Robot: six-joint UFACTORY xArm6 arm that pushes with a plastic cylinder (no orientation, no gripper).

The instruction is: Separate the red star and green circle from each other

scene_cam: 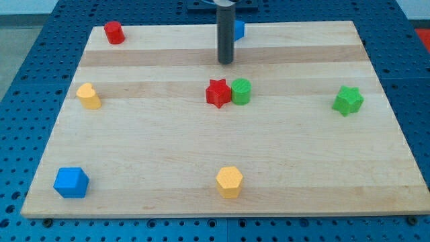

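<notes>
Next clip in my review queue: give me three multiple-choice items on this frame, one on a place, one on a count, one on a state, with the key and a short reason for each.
1. Where is my tip relative to the red star and green circle?
A. Toward the view's top of them, apart
B. Toward the view's bottom of them
C. Wedged between them

2. How many yellow blocks lie on the wooden board?
A. One
B. Two
C. Three

3. How do the red star and green circle stand to each other?
A. At opposite board edges
B. Stacked
C. Side by side, touching or nearly so

Key: 1 A, the rod ends above the pair with bare wood between. 2 B, one yellow block at the view's left and a yellow hexagon near the bottom. 3 C, no clear gap shows between them.
</notes>
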